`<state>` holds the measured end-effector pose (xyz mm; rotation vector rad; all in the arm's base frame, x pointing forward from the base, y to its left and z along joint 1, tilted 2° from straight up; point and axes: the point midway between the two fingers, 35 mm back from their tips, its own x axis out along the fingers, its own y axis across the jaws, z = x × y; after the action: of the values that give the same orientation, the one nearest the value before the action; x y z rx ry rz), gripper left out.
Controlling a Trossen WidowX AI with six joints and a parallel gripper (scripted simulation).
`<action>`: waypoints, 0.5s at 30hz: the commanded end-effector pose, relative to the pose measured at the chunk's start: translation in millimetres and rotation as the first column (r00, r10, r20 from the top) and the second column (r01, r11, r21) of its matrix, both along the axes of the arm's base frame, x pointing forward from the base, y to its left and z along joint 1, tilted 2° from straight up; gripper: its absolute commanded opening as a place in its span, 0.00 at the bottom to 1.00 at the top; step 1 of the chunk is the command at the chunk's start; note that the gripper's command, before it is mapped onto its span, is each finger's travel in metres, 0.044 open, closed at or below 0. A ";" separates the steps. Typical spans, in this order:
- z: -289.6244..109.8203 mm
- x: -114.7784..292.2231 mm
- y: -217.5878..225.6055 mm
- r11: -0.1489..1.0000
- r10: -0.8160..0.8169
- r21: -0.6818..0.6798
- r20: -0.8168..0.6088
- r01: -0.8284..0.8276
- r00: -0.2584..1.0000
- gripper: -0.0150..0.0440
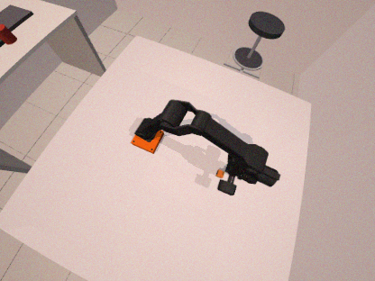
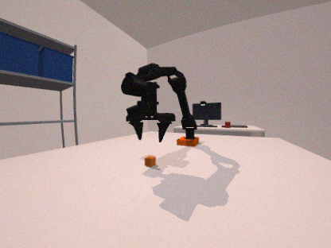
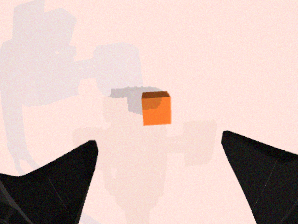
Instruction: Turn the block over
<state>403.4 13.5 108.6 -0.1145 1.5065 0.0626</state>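
Hovering w/ gripper (image 2: 150, 135) wide open, empty, above block (image 2: 149, 160) resting on table (image 2: 258, 191); flip unverified, mark not visible.

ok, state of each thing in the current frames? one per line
gripper: open, holding nothing, raised above the table.
orange block: resting on the table, apart from the fingers; marked side not discernible.
arm: stretched out from its orange base plate, wrist pointing down.
white table: carries the block and the arm.
monitor: screen dark, on the far desk.
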 end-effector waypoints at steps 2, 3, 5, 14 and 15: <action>-25.2 1.6 -1.3 1.000 -0.004 -0.005 -0.012 0.004 1.000 1.00; -31.1 1.7 -1.5 1.000 -0.004 -0.005 -0.012 0.004 1.000 1.00; -33.0 1.6 -1.6 1.000 -0.004 -0.005 -0.012 0.004 1.000 1.00; -48.3 2.2 -1.0 1.000 -0.004 -0.005 -0.012 0.004 1.000 1.00; -49.1 2.3 -1.1 1.000 -0.004 -0.005 -0.012 0.004 1.000 1.00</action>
<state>406.2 12.8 65.1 -0.1142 1.5158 0.0608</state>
